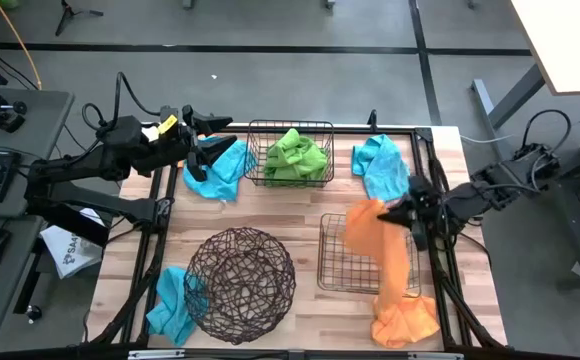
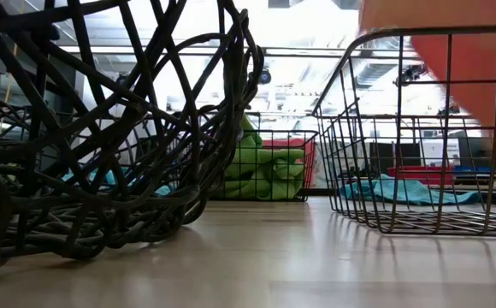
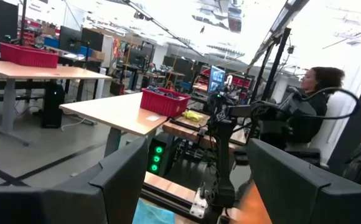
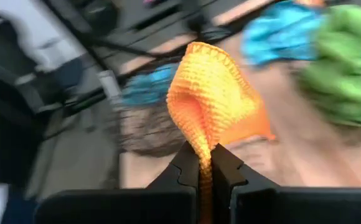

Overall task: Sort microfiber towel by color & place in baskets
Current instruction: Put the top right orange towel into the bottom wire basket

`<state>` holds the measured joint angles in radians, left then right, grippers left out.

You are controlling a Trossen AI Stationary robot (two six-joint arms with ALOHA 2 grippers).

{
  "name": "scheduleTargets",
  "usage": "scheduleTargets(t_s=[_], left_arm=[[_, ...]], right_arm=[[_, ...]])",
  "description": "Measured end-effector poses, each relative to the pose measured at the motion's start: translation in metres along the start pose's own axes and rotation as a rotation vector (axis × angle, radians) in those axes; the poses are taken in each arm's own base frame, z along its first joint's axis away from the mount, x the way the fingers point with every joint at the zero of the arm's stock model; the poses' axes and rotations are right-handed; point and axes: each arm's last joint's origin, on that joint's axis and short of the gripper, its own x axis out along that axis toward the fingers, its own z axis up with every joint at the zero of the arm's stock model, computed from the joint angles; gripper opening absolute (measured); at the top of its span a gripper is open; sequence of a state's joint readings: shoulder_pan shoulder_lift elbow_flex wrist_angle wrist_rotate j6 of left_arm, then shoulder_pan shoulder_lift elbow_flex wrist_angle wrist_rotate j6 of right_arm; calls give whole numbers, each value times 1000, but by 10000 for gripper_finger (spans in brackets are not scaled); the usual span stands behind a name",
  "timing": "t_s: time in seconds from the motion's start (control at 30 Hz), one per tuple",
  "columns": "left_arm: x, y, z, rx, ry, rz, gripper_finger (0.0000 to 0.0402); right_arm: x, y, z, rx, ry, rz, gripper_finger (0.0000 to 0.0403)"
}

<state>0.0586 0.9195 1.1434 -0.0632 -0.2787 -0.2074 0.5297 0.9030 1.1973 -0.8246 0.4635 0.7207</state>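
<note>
While the left arm waits at the far-left edge of the table [image 1: 270,215], its left gripper [image 1: 213,152] hangs with its jaws spread wide and empty over a blue towel [image 1: 220,170] that lies just left of the far rectangular basket [image 1: 290,153]. Taking that basket as the landmark: it sits at the far middle of the table, its long axis running left to right, and it holds bunched green towels [image 1: 295,155].

Nearer the camera and slightly to its left stands the round woven basket [image 1: 240,285]. A second blue towel [image 1: 173,300] lies crumpled against that bowl's left side, at the near-left corner of the table.

To the right of the far rectangular basket, a third blue towel [image 1: 380,165] lies on the wood near the far-right corner. On the near side and to the right of the landmark sits the second rectangular basket [image 1: 345,255].

The right gripper [image 1: 402,215] is over that basket's right rim, its jaws pinched shut on an orange towel [image 1: 375,235]. The lifted towel hangs stretched, its long axis running from the gripper toward the near edge of the table, where it meets an orange heap [image 1: 405,320] at the near-right corner.

In the left wrist view a person [image 3: 311,106] sits beyond the table.
</note>
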Motion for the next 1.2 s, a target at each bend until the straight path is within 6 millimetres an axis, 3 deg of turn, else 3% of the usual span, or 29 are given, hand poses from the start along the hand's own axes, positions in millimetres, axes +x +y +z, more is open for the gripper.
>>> scheduleTargets(t_s=[0.13, 0.37, 0.67, 0.83, 0.97, 1.2], left_arm=[[0, 0, 0, -1, -2, 0, 262], [0, 0, 0, 0, -4, 16, 262], [0, 0, 0, -1, -4, 16, 262], [0, 0, 0, -1, -3, 17, 262], [0, 0, 0, 0, -3, 17, 262], [0, 0, -1, 0, 4, -8, 262]], right_arm=[[-9, -7, 1, 24, -85, -93, 0], [-7, 1, 5, 2, -98, -9, 0], [37, 32, -20, -70, 237, 159, 0], [54, 37, -50, -131, 436, 18, 0], [47, 28, -59, -102, 510, -101, 0], [25, 11, -55, -2, 411, -118, 0]])
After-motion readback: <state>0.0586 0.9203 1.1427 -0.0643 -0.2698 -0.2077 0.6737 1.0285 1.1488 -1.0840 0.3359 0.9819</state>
